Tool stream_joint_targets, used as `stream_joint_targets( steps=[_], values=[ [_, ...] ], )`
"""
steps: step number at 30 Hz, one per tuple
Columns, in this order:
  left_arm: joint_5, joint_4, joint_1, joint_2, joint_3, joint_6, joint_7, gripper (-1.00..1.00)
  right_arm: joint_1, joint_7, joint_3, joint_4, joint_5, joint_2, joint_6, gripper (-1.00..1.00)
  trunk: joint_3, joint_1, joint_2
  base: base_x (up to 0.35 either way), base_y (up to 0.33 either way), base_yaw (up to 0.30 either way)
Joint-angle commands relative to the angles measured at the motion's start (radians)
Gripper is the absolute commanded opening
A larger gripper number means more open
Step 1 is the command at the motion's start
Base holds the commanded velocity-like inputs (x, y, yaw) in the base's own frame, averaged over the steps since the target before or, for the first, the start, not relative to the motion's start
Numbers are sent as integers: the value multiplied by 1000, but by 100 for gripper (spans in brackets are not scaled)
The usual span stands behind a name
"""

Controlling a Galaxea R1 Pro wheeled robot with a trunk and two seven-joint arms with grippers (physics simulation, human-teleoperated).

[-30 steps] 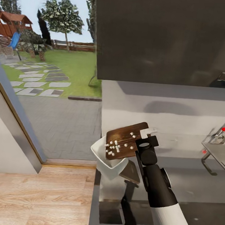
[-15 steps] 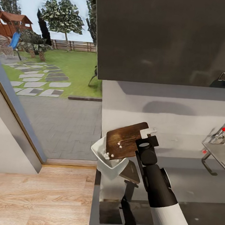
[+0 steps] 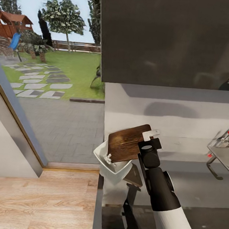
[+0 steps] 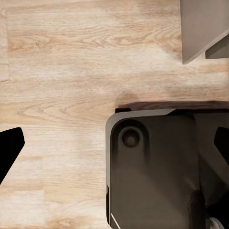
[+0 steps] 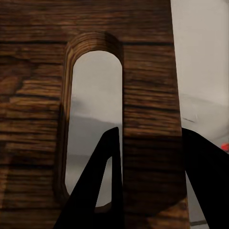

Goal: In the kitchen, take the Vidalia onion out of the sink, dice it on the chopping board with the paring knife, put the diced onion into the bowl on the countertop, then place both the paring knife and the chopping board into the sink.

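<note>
I have my right pincer (image 3: pixel 150 137) clamped on the chopping board (image 3: pixel 126 143) at its holed end, one finger (image 5: pixel 102 191) passing through the oval hole so the grip cannot slide. I hold the board tilted, its far end dipping below and ahead of the pincer over the white bowl (image 3: pixel 109 164), so the diced onion (image 3: pixel 108 158) slides off by its own weight; a few white bits sit at the low edge, over the bowl. The sink (image 3: pixel 225 156) lies well off to the pincer's right. My left pincer (image 4: pixel 114 148) hangs spread and empty above the wooden floor (image 4: pixel 57 71).
</note>
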Motion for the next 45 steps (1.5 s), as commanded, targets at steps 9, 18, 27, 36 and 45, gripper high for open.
stream_joint_targets(
  steps=[9, 18, 27, 36, 45],
  values=[
    [7, -1, 0, 1, -5, -2, 4, 100, -1, -10, -9, -11, -7, 0, 2, -100, -2, 1, -2, 0, 0, 0],
    [7, 0, 0, 1, -5, -2, 4, 100, -1, -9, -64, -45, -7, 0, 1, -100, -2, 1, -2, 0, 0, 0],
    [7, 0, 0, 1, -5, -2, 4, 100, -1, -7, -69, -57, -8, 0, -1, -100, -2, 1, -2, 0, 0, 0],
    [7, 2, 0, 1, -6, -2, 4, 100, -1, 103, -192, -105, -200, 0, -5, -100, -2, 1, -2, -70, -78, 0],
    [7, 16, 0, -3, -8, -2, 4, 100, -1, 223, -242, -106, -240, 0, -8, -100, -2, 1, -2, -235, -231, 0]
  ],
)
